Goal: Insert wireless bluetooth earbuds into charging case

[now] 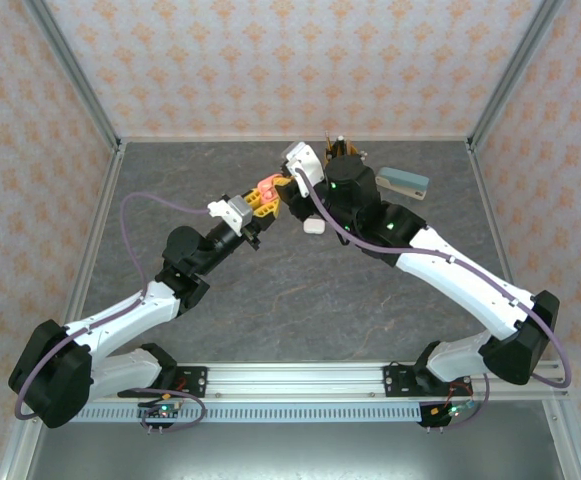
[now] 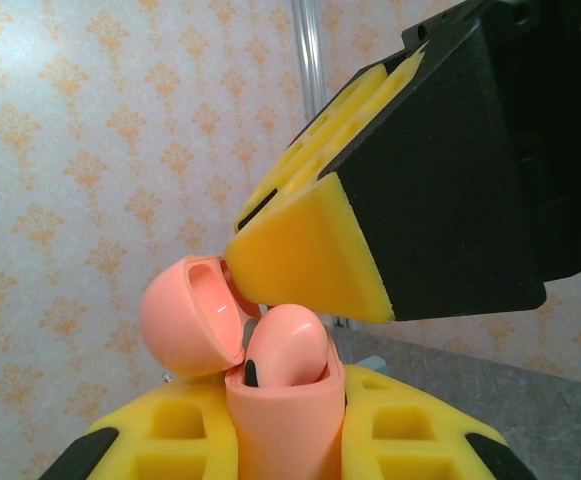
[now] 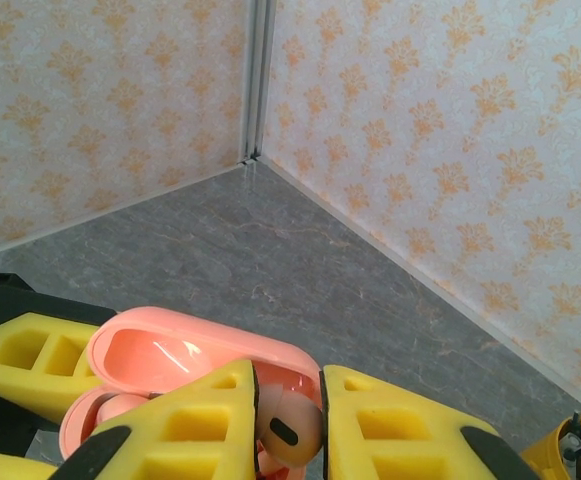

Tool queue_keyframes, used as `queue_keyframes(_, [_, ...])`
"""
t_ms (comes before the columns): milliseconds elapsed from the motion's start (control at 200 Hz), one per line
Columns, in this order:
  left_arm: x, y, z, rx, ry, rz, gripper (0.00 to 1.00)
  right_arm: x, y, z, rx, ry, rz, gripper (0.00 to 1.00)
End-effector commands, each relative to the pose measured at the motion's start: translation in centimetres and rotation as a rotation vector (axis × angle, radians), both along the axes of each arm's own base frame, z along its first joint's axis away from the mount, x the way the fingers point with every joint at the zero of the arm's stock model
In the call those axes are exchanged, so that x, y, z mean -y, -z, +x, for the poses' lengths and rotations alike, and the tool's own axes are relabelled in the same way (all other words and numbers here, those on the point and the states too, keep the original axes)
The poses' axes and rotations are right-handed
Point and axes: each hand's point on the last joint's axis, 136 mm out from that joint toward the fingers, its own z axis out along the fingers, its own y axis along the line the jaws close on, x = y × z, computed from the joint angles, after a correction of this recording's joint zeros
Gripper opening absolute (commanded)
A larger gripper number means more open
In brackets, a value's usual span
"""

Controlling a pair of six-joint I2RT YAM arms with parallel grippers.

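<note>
Your right gripper point(image 3: 288, 385) is pinched on a salmon-pink earbud point(image 3: 288, 430), which sits between the two yellow pads with its dark oval mark facing the wrist camera. Your left gripper point(image 2: 288, 425) is clamped on the body of the salmon-pink charging case point(image 3: 190, 345), whose lid is swung open. The held earbud sits at the case's mouth, touching it; you cannot tell whether it is fully seated. A second pink shape point(image 3: 120, 405) lies inside the case, to the left in the right wrist view. Both grippers meet above the far middle of the table point(image 1: 300, 290). A white case point(image 1: 313, 225) lies on the table just on their near side, and a grey-blue oblong object point(image 1: 402, 182) lies at the far right, beside the right arm.
</note>
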Motion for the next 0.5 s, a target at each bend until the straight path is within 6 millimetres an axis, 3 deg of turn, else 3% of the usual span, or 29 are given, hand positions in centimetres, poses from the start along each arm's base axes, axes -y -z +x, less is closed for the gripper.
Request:
queue_keyframes(0, [-0.08,-3.68,-0.98,0.118,0.015,-0.041,0.0,0.39,0.53,-0.57,0.01,-0.009,-0.026,0.19])
queue_keyframes(490, [0.06,-3.51,-0.8,0.116,0.015,-0.035,0.0,0.91,-0.18,-0.96,0.015,0.001,0.004,0.3])
